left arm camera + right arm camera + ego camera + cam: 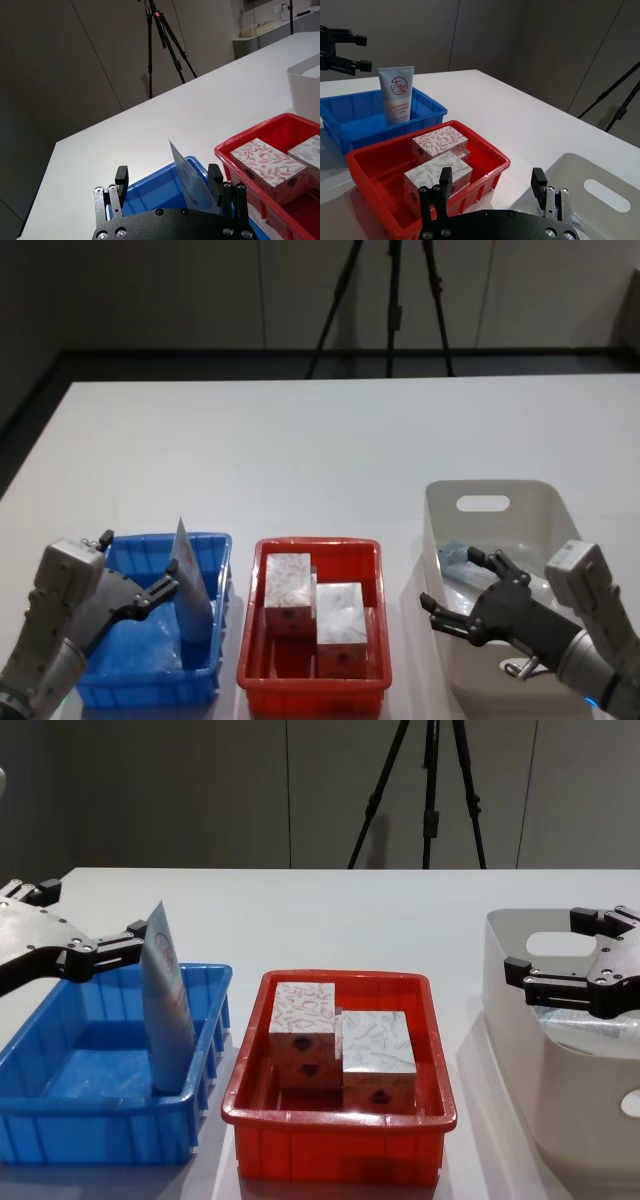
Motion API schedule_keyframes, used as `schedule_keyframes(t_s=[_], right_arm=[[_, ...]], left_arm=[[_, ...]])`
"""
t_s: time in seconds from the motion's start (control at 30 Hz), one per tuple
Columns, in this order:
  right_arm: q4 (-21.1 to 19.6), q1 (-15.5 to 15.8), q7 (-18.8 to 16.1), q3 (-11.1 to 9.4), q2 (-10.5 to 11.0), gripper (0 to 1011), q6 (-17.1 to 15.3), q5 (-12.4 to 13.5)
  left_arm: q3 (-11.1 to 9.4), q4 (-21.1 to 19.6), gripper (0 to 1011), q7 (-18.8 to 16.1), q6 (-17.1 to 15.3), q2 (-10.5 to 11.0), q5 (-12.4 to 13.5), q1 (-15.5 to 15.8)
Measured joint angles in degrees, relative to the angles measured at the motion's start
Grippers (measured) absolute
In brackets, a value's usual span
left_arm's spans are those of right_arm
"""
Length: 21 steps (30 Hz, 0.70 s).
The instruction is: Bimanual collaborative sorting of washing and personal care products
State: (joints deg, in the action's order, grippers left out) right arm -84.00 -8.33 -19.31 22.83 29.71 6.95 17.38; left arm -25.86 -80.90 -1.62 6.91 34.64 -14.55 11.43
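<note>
left gripper [138,562] hangs over the blue tray [140,690], fingers spread wide, a tube [190,585] standing upright right beside one fingertip. right gripper [448,580] gapes wide over the tub [490,487], another tube [455,558] lying just beneath its fingers.

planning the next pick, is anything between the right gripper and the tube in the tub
Nothing visible does. The right gripper hangs open over the tub, and the tube lies inside just below its fingers, with no other item between them.
</note>
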Motion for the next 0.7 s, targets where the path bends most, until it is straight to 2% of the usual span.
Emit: schedule_keyframes(t_s=[0.3, 0.7], right_arm=[[0.67, -0.5, -0.2, -0.11, -2.51, 1001, -1.89, -0.25], [1.03, -0.56, 1.11, -0.37, -5.95, 1001, -6.12, -1.3]], left_arm=[[0.0, 0.0, 1001, 0.0, 0.0, 0.0, 0.0, 0.0], [-0.01, 0.0, 1001, 0.0, 0.0, 0.0, 0.0, 0.0]])
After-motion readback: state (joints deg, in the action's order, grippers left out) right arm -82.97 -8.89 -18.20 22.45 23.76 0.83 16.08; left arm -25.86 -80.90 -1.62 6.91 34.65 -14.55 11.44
